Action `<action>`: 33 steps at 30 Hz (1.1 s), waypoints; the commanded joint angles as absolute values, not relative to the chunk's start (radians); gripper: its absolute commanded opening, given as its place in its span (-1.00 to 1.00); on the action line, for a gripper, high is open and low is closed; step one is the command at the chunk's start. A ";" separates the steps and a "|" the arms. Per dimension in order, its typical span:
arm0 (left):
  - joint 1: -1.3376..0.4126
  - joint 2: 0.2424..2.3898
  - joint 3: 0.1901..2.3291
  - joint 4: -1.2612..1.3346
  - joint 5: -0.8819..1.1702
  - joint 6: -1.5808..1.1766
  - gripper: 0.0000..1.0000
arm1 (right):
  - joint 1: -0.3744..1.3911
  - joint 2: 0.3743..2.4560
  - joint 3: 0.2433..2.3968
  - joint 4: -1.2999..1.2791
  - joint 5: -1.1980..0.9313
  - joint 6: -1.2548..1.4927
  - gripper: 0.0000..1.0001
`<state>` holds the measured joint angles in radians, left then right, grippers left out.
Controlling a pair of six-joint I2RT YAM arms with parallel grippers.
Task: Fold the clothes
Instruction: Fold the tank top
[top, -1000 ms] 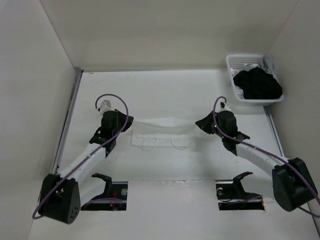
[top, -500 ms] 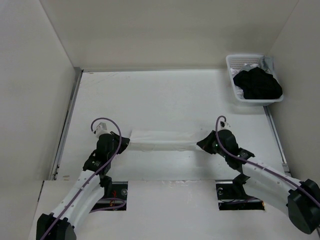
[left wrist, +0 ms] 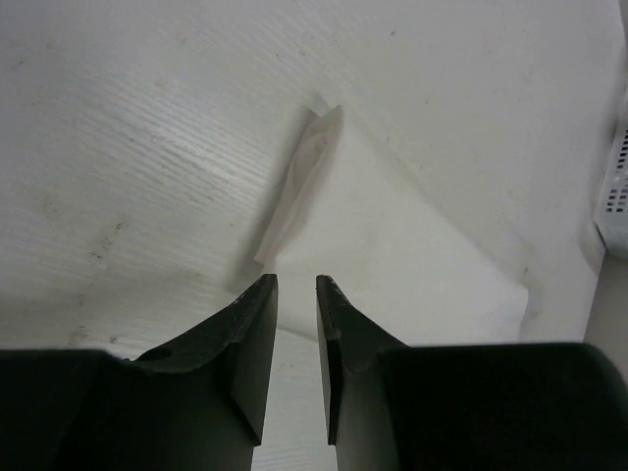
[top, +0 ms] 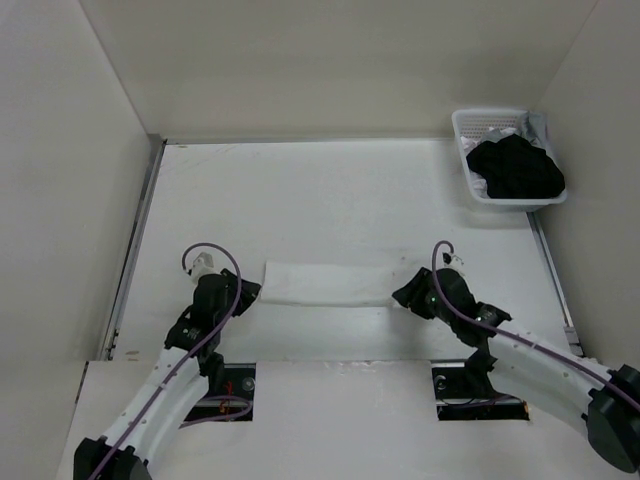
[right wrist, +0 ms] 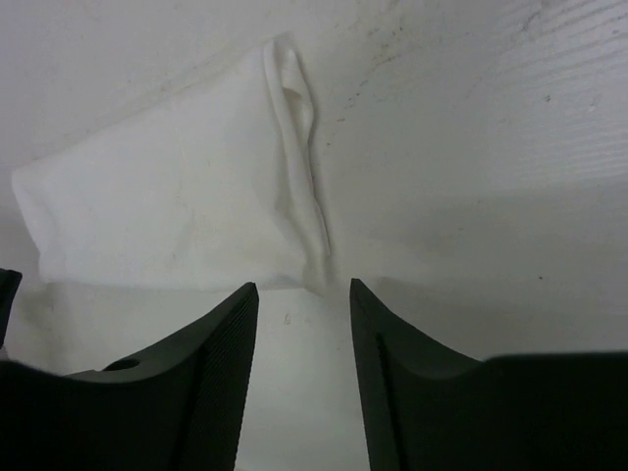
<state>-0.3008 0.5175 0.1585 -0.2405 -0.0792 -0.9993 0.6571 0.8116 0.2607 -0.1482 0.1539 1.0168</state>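
Between the left gripper (top: 250,292) and right gripper (top: 402,297) lies one thin white fabric garment (top: 325,284), long axis running gripper to gripper; both grippers stand parted, empty.

**Both arms stretched low, grippers facing each other**

The white-and-black left arm (top: 165,375) angles up from the near edge. Its black two-finger left gripper (top: 245,292) points right, and its fingers (left wrist: 257,334) stand a narrow slit apart with nothing between them. The white-and-black right arm (top: 530,365) leans the opposite way. Its black two-finger right gripper (top: 403,297) points left, with its fingers (right wrist: 221,363) parted wider, also gripping nothing. A thin purple cable (top: 212,250) loops over the left wrist.
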 commanded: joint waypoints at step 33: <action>-0.731 0.966 0.371 0.222 -0.262 -0.957 -0.57 | 0.511 0.698 0.337 -0.128 0.150 0.951 -0.94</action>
<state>-0.7231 0.9596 0.3328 0.1490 -0.2577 -0.9714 0.4988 0.7589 0.2398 0.0654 0.0620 1.0260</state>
